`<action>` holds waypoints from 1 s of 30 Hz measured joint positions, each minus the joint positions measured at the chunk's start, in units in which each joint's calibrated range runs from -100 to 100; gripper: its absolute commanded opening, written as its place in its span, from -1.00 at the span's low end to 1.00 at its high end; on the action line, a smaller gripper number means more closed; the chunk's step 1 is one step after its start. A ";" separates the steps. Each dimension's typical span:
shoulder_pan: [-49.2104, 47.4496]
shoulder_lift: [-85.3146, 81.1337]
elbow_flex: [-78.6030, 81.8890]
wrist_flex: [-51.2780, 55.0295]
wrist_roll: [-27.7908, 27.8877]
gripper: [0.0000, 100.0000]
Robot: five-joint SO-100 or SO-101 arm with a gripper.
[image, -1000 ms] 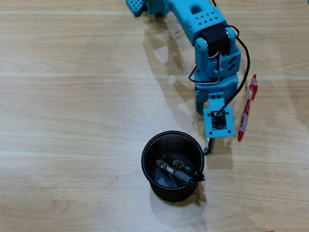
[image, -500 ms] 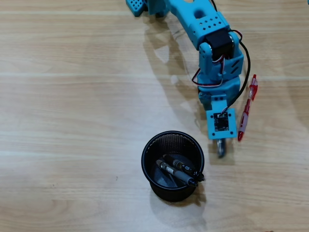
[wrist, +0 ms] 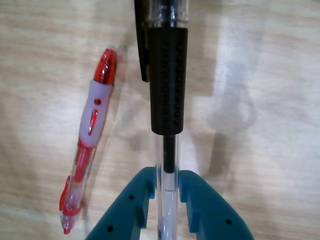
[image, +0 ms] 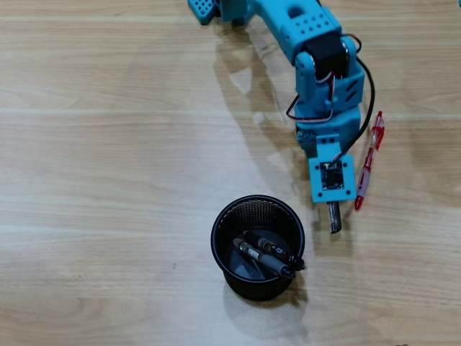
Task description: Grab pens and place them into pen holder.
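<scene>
Where the wrist view looks down past my gripper [wrist: 166, 187], I log one clear-and-black pen [wrist: 168, 95] clamped between the two blue fingers [wrist: 137, 197], its black grip section and cap end running up to the top edge of that view. Seen from overhead, only the dark tip end of this pen [image: 333, 218] shows below the camera board, just right of the pen holder [image: 220, 216] and apart from its rim. Item two: red-and-white pen [image: 367, 162], lying flat on the table [image: 108, 158], close beside the arm on its right in the overhead view, left of the held pen in the wrist view [wrist: 87, 142], not touching it. Item three: pen holder, round black mesh cup, upright, near-centre of the overhead view. Item four: two dark pens [image: 270, 252] inside the cup, leaning side by side with their ends toward the lower right rim; I cannot tell their colours apart. Item five: blue arm [image: 317, 65], entering from the far edge, with red and black wires [image: 369, 86] looping at its right side.
</scene>
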 measured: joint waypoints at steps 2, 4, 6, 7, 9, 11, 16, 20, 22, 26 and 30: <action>0.27 -4.83 3.64 0.09 0.57 -0.96; 0.18 -12.64 11.27 0.09 0.73 -0.96; 0.18 -16.79 15.27 0.09 0.78 -0.96; 0.18 -19.68 18.64 0.09 0.78 -0.96; 0.81 -26.55 25.65 0.09 0.78 -0.96; 1.62 -33.33 31.60 0.09 0.78 -0.96; 3.70 -48.18 45.36 0.09 0.78 -0.96; 5.41 -58.10 53.35 0.09 0.78 -0.96; 6.13 -62.00 55.66 0.09 0.78 -0.96; 7.04 -66.75 56.99 0.09 1.35 -0.96; 8.12 -67.01 56.99 -0.95 4.94 -0.96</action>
